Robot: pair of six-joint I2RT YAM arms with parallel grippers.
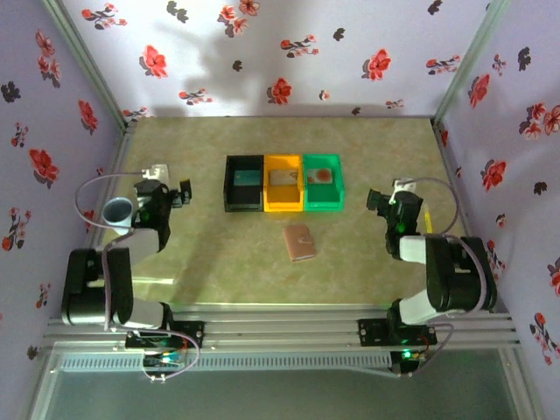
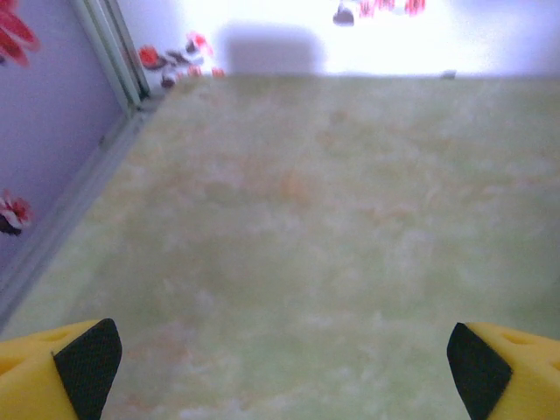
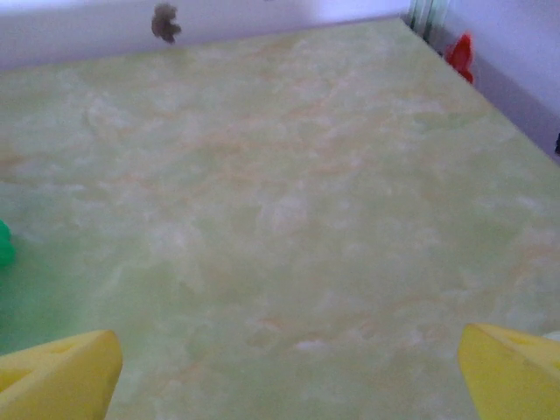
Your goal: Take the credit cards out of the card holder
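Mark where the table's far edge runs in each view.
Top external: table's far edge runs level behind the bins.
Left wrist: level across the top.
Right wrist: across the top, rising rightward.
Shared landmark: the flowered back wall above it.

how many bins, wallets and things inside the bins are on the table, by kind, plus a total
bins: 3 (black bin, orange bin, green bin)
card holder: 1, lying closed in front of the bins
flat things in the bins: 3, one per bin (teal-green card, brownish flat piece, pale card with a red spot)
total: 7
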